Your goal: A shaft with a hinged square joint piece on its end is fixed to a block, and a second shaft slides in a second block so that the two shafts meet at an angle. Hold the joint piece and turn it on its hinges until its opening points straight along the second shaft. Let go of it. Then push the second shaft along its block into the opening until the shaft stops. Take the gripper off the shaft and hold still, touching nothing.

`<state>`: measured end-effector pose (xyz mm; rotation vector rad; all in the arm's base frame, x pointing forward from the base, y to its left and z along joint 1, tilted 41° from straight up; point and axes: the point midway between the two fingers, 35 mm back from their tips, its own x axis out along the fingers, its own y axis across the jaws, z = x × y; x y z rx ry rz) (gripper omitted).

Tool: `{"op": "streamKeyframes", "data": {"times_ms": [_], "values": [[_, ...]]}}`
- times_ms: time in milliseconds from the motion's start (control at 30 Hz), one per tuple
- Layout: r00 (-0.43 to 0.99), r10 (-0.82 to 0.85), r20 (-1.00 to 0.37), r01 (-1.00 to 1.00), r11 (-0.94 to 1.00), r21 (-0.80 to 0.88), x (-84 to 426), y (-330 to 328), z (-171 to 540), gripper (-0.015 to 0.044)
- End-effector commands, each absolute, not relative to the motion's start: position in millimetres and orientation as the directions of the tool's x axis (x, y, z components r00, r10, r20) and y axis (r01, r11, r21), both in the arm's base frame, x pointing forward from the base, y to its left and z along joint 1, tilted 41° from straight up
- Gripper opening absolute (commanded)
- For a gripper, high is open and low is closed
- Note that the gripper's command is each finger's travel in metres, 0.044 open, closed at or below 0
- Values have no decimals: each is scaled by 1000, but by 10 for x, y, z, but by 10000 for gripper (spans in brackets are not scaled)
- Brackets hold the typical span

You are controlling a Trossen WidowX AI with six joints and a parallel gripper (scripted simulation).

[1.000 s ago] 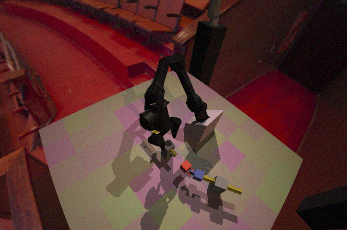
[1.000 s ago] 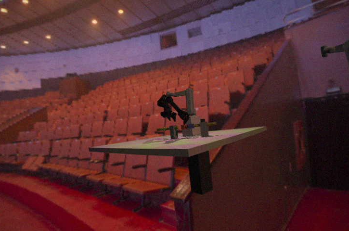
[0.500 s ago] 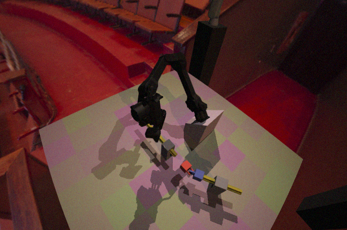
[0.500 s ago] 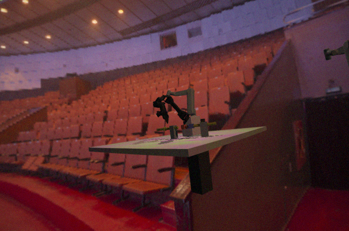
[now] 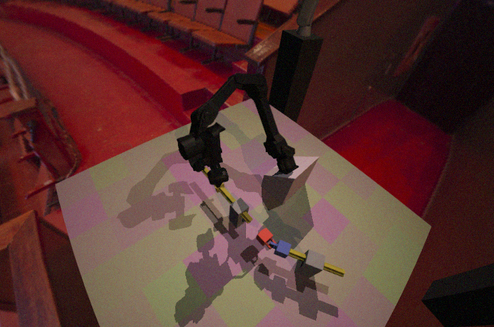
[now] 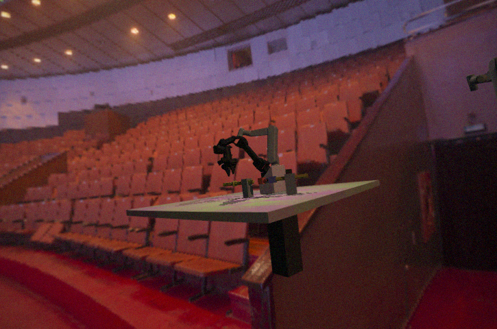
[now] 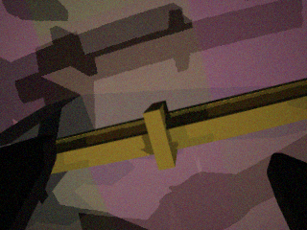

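Above a yellow shaft (image 5: 226,194) (image 6: 233,184) (image 7: 106,155), fingers wide open, holding nothing, no readable writing.

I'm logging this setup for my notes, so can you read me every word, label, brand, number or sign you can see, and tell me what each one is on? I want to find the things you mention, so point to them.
None that I can read. The red joint piece (image 5: 265,235), the blue piece (image 5: 283,248) and the yellow shafts show no lettering.
The dark arm shows none legible either; any small marking there would be too dim to read.
The seats and walls behind are too blurred to tell.
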<state>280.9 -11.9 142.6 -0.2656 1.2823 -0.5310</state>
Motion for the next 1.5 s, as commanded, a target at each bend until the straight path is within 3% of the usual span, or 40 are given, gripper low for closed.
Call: {"op": "streamKeyframes", "data": {"times_ms": [0, 267, 533, 1000, 1467], "values": [[191, -561, -805, 94, 827, -554, 2797, -288, 1613, 440], [176, -629, -757, -119, 750, -651, 2745, -531, 1849, 440], [175, -631, -756, -119, 749, -652, 2744, -538, 1853, 440], [139, -640, -756, 326, 750, -575, 2811, -663, 1704, 440], [100, -646, -756, 724, 569, -391, 2865, -804, 1542, 440]]}}
